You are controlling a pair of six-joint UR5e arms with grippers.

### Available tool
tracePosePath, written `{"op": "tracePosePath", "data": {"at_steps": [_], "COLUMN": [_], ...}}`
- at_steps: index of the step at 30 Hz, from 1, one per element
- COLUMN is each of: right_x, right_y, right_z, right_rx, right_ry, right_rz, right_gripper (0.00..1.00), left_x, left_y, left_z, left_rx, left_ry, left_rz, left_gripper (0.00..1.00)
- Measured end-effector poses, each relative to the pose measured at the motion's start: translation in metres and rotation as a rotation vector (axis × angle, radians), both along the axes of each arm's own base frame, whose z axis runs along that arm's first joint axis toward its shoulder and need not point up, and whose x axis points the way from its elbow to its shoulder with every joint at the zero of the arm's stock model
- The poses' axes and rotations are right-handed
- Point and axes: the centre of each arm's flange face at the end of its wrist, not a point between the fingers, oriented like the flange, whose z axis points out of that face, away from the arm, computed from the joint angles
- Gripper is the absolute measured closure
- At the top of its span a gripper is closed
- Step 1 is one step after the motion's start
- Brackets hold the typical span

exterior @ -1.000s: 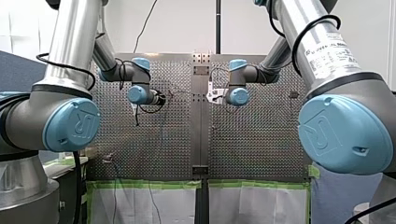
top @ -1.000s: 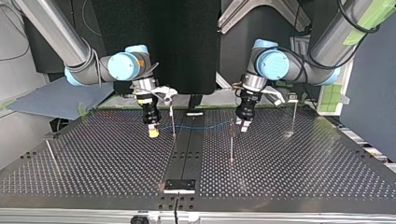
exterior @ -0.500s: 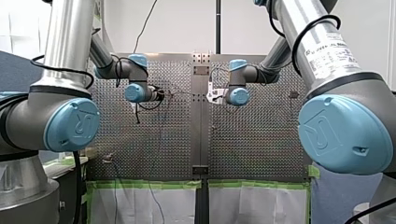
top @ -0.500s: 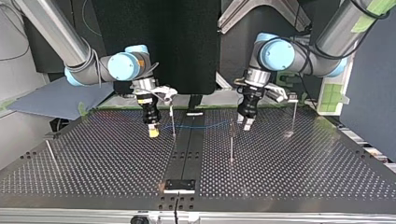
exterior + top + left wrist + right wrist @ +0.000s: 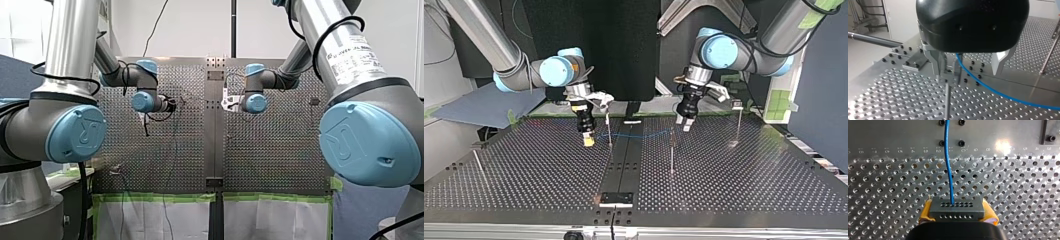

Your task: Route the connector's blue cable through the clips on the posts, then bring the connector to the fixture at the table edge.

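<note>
Over the table [image 5: 749, 175], left claw [image 5: 683, 125] has risen.

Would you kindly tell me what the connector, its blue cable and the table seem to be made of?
Connector: dull grey block, matte plastic or coated metal; it shows no glare.
Blue cable: probably plastic-jacketed wire; smooth, bending softly.
Table: bare metal, perhaps aluminium; bright reflections around its holes.

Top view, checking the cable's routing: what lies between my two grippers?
The blue cable stretches there, past two upright posts; the top view shows it.
</note>
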Motion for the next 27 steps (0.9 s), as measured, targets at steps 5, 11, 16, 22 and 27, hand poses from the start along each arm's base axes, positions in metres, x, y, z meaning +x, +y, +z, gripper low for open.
{"op": "tracePosePath", "data": {"at_steps": [5,11,16,22,27], "right_x": [0.0,0.0,0.0,0.001,0.001], "right_y": [0.0,0.0,0.0,0.001,0.001], "right_z": [0.0,0.0,0.0,0.0,0.0], "right_rx": [0.001,0.001,0.001,0.001,0.001], "right_ry": [0.0,0.0,0.0,0.0,0.0], "right_rz": [0.0,0.0,0.001,0.001,0.001], "right_gripper": [1.0,1.0,1.0,1.0,1.0], "left_x": [-0.005,-0.008,-0.009,-0.011,-0.012], "left_y": [0.001,0.002,0.002,-0.001,-0.004], "left_z": [0.015,0.022,0.022,0.021,0.021], "left_rx": [-0.005,0.006,0.03,0.058,0.08], "left_ry": [-0.021,-0.029,-0.031,-0.031,-0.036], "left_rz": [0.005,0.016,0.017,0.013,0.007], "left_gripper": [0.0,0.0,0.0,0.0,0.0]}}
